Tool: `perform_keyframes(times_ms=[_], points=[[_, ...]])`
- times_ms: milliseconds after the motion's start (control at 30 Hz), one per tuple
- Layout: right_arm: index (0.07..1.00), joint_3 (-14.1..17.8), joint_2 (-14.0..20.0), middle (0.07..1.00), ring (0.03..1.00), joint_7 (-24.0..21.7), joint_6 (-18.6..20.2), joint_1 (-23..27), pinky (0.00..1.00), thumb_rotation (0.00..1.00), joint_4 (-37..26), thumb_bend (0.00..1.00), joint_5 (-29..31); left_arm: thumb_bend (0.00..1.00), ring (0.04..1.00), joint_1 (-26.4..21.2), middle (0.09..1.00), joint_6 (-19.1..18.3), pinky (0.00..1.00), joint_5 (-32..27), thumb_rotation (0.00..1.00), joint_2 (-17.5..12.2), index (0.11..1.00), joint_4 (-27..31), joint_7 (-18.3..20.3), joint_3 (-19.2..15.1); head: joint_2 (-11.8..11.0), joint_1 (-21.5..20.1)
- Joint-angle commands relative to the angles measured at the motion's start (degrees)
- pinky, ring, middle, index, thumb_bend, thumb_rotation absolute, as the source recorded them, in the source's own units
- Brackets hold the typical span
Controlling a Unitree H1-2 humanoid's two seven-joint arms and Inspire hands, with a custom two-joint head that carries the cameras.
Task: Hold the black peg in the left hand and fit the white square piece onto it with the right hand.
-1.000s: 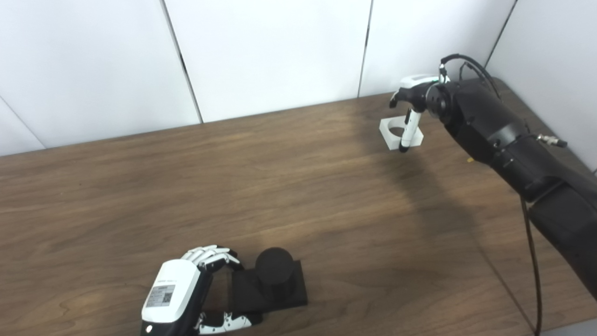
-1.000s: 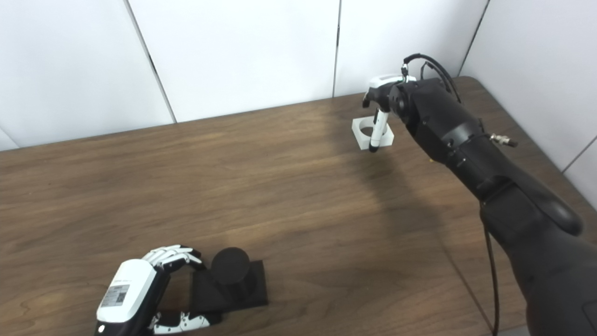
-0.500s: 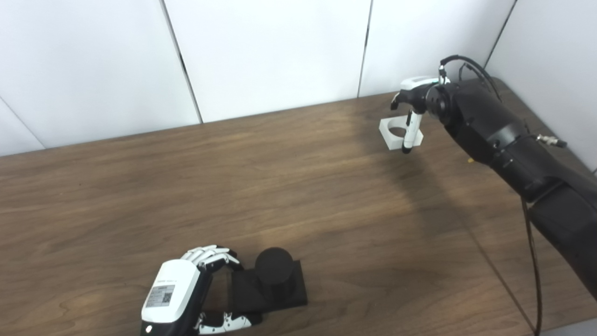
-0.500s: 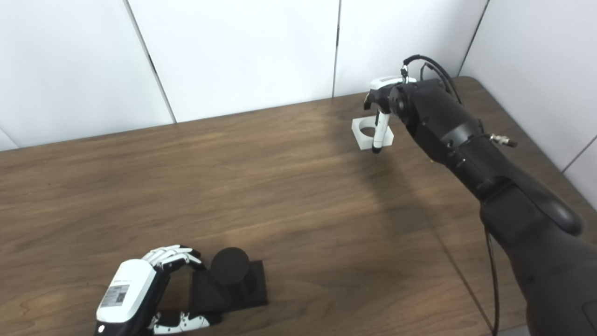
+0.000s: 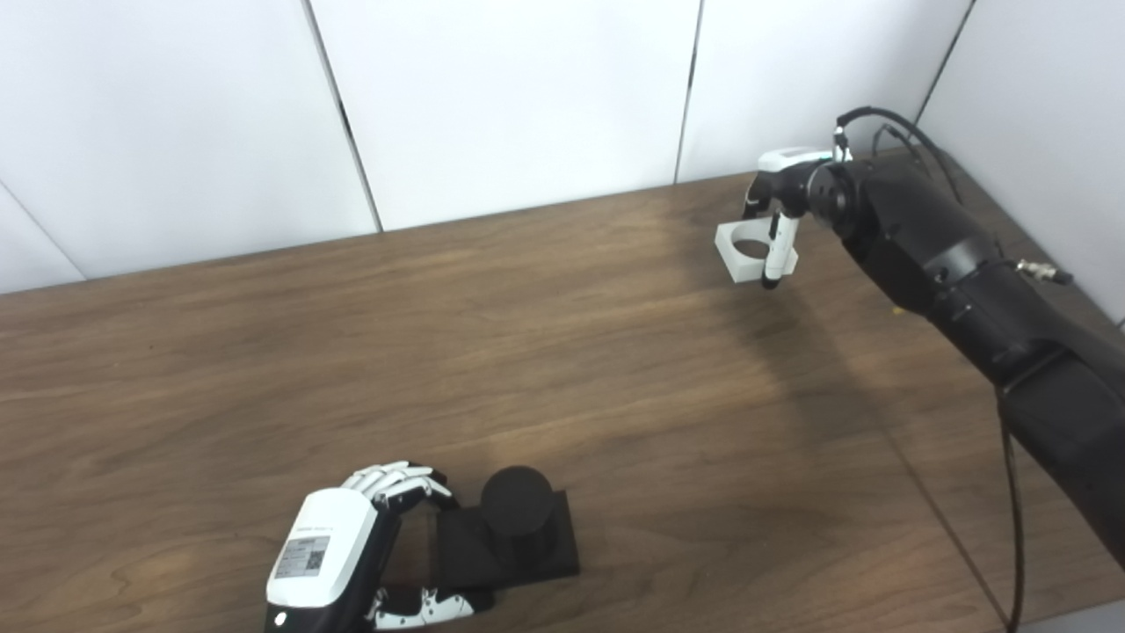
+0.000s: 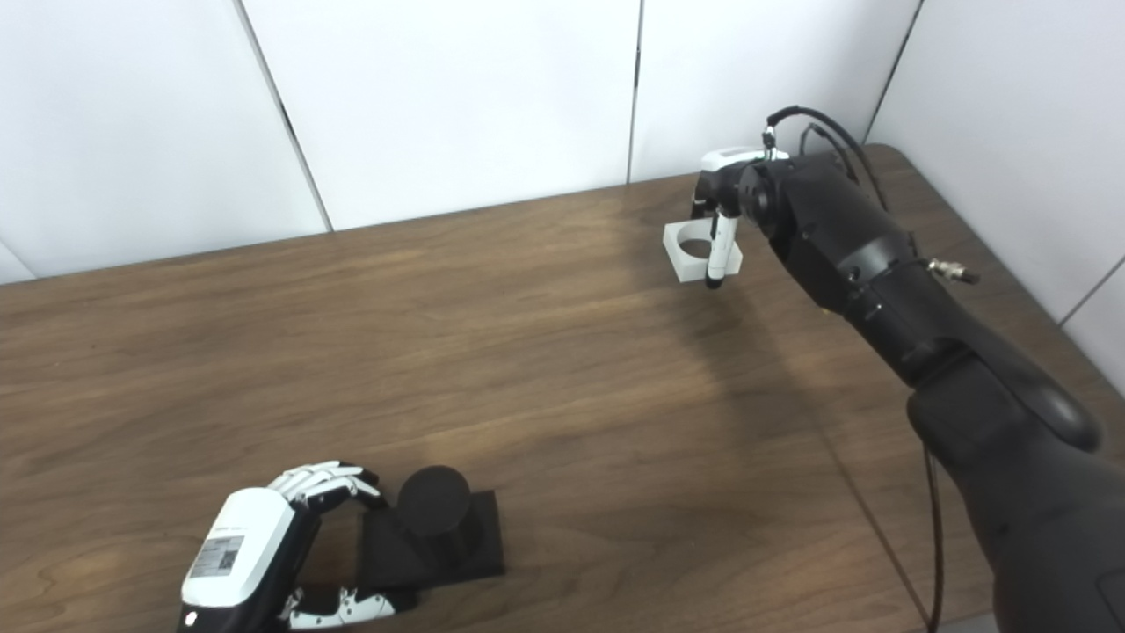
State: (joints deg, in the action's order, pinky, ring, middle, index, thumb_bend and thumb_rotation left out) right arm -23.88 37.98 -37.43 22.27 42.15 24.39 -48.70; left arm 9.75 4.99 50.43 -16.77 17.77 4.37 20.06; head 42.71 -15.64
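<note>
The black peg is a short round post on a square black base, standing at the table's near left. My left hand is curled round the base's left edge, fingers on the far side and thumb on the near side. The white square piece with a round hole lies on the table at the far right. My right hand hovers over it. One white finger hangs down across the piece's near right edge. Its other fingers bend down at the piece's far side.
The brown wooden table ends at white wall panels just behind the white piece, and its right edge is close to my right arm. A black cable hangs along that arm.
My right hand has shifted slightly to the right and its hanging finger has turned more upright against the white piece. The piece, the peg and my left hand have not moved.
</note>
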Motion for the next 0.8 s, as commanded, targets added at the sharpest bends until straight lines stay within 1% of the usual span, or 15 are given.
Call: perform_keyframes(times_ms=[0, 67, 100, 167, 267, 367, 433, 467, 500, 533, 667, 767], points=[[0.645, 1.3, 1.0, 0.849, 0.981, 2.1, 0.2, 1.5, 0.99, 0.12, -1.3, 0.81, 0.4, 0.52, 0.800, 1.0, 0.744, -0.5, 0.80, 1.2, 0.04, -0.6, 0.488, -0.3, 1.5, 0.3, 0.0, 0.1], [0.613, 1.6, 0.8, 0.840, 0.970, 2.6, 0.3, 1.1, 0.96, 0.11, -1.5, 0.79, 0.9, 0.52, 0.799, 1.0, 0.743, -0.3, 0.80, 1.1, 0.05, -0.6, 0.488, -0.4, 1.3, 0.2, 0.0, 0.1], [0.612, 1.8, 0.8, 0.839, 0.970, 3.0, 0.2, 0.9, 0.96, 0.11, -1.5, 0.79, 1.0, 0.52, 0.799, 1.0, 0.743, -0.3, 0.80, 1.0, 0.05, -0.6, 0.488, -0.4, 1.3, 0.2, 0.1, 0.0], [0.626, 1.9, 0.8, 0.830, 0.966, 3.8, -0.3, 0.5, 0.95, 0.11, -1.6, 0.79, 1.3, 0.52, 0.800, 1.0, 0.744, -0.3, 0.80, 1.1, 0.05, -0.7, 0.488, -0.4, 1.4, 0.2, 0.1, -0.1], [0.638, 2.0, 0.9, 0.825, 0.975, 5.3, -0.9, 0.0, 0.97, 0.10, -1.6, 0.78, 1.4, 0.52, 0.801, 1.1, 0.745, -0.4, 0.80, 0.9, 0.04, -0.6, 0.488, -0.3, 1.5, 0.1, 0.1, -0.1], [0.645, 2.2, 1.1, 0.827, 0.969, 7.8, -2.2, -0.8, 0.94, 0.10, -2.1, 0.75, 1.6, 0.52, 0.804, 1.0, 0.748, -0.7, 0.81, 0.4, 0.04, -0.5, 0.488, 0.0, 2.2, 0.0, 0.4, -0.1], [0.633, 2.6, 1.0, 0.820, 0.954, 10.9, -3.9, -1.8, 0.93, 0.10, -2.1, 0.75, 1.7, 0.52, 0.805, 1.1, 0.751, -1.0, 0.81, -0.4, 0.05, -0.4, 0.488, 0.5, 3.0, 0.1, 0.5, 0.0], [0.565, 2.7, 1.0, 0.818, 0.946, 12.0, -4.4, -2.1, 0.93, 0.12, -2.0, 0.64, 1.7, 0.52, 0.803, 1.2, 0.750, -1.0, 0.81, -0.6, 0.05, -0.3, 0.488, 0.6, 3.2, 0.1, 0.5, 0.0], [0.523, 2.8, 0.9, 0.817, 0.941, 13.3, -5.3, -2.5, 0.92, 0.13, -1.8, 0.57, 1.9, 0.52, 0.802, 1.2, 0.750, -1.1, 0.81, -0.8, 0.05, -0.2, 0.488, 0.8, 3.3, 0.0, 0.5, 0.0], [0.508, 2.9, 0.9, 0.814, 0.933, 14.1, -5.9, -2.7, 0.92, 0.13, -1.6, 0.55, 2.0, 0.52, 0.800, 1.3, 0.749, -1.1, 0.81, -0.8, 0.05, -0.2, 0.488, 0.9, 3.4, 0.0, 0.5, 0.0], [0.489, 3.9, 0.6, 0.786, 0.895, 19.2, -8.7, -4.2, 0.88, 0.13, -1.4, 0.52, 2.7, 0.52, 0.796, 1.3, 0.746, -0.9, 0.80, -1.1, 0.05, 0.0, 0.488, 0.7, 3.1, -0.2, 0.5, 0.1], [0.486, 3.9, 0.5, 0.769, 0.880, 20.1, -9.0, -4.7, 0.87, 0.13, -1.7, 0.52, 2.6, 0.52, 0.798, 1.1, 0.748, -1.2, 0.80, -1.1, 0.05, -0.1, 0.488, 0.8, 3.6, -0.2, 0.3, 0.0]])
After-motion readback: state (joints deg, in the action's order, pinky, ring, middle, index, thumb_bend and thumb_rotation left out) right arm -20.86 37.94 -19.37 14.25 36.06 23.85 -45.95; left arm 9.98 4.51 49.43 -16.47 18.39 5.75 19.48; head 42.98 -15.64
